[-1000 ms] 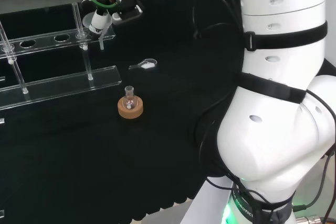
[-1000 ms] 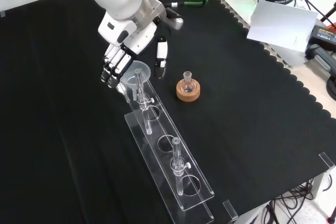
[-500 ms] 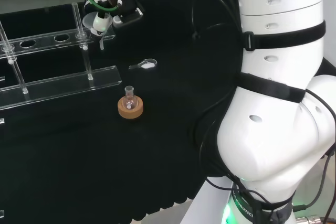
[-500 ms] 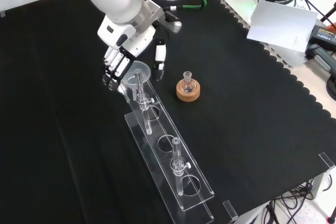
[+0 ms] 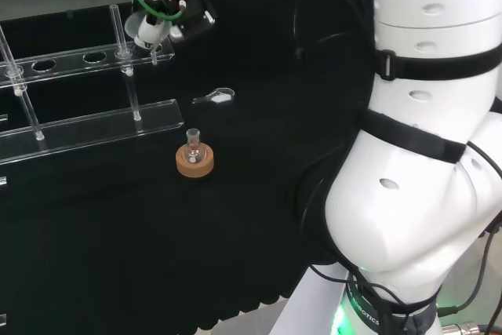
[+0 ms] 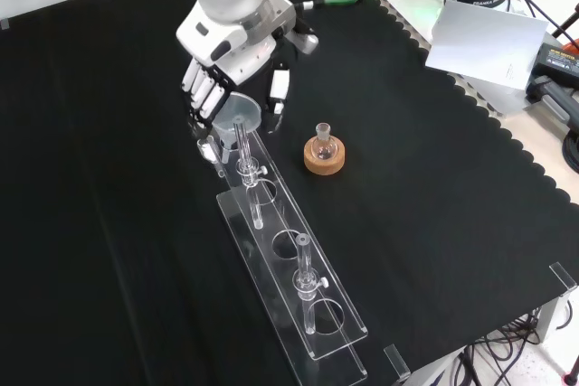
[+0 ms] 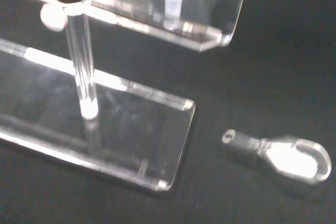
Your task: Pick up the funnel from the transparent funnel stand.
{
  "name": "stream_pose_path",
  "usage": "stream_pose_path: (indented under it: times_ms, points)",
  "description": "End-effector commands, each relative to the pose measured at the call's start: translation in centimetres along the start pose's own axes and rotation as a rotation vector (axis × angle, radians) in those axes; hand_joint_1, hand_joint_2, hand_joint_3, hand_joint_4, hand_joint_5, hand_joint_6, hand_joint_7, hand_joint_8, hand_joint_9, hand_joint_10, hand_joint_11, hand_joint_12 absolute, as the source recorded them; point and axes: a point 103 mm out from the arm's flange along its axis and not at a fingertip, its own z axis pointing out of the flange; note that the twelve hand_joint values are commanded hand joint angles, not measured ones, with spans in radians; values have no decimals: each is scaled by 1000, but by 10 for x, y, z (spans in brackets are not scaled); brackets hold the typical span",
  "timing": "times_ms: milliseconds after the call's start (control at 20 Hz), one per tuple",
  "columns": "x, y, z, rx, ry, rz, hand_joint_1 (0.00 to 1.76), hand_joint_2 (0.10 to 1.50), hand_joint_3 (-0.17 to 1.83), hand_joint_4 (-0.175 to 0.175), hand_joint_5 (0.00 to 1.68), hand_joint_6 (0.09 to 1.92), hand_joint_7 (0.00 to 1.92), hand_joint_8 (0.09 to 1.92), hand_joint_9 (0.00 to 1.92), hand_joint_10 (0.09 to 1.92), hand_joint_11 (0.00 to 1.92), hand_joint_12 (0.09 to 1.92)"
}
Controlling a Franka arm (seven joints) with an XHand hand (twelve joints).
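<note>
While the funnel [image 6: 237, 113] rises with its stem down from the end hole of the transparent funnel stand [image 6: 291, 270], the robot hand [image 6: 215, 88] is at that same end, its fingers [image 6: 201, 97] curled on one side of the funnel's bowl and its thumb [image 6: 279, 86] on the other, in the front view. Whether they touch the rim I cannot tell, but the hand already holds the funnel and is lifting it. The funnel's long axis is upright, so the lift now begun should go straight up until the stem clears the hole. A small clear scoop [image 5: 220, 97] lies on the desk [image 6: 434, 178] beside the stand, and a flask on a cork ring [image 6: 324, 155] stands near.
</note>
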Motion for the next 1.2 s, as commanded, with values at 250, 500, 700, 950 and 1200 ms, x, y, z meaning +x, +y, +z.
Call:
stream_pose_path:
  times_ms: [250, 500, 700, 950, 1200]
  points:
    - [-2, -33, -68, -50, -65, 40, 872, 1064, -175, -1, 782, 529, 680, 663, 887, 469, 613, 1302]
    - [-4, -62, -80, -23, -69, 79, 871, 1066, -175, -5, 750, 570, 676, 668, 896, 461, 617, 1300]
    - [-6, -86, -81, -20, -62, 105, 871, 1068, -175, -7, 743, 575, 674, 668, 900, 462, 619, 1300]
    - [-5, -113, -79, -10, -47, 130, 870, 1070, -175, -8, 741, 579, 673, 669, 904, 462, 621, 1299]
    - [-3, -138, -67, 9, -36, 153, 869, 1071, -175, -9, 738, 583, 671, 669, 907, 463, 623, 1298]
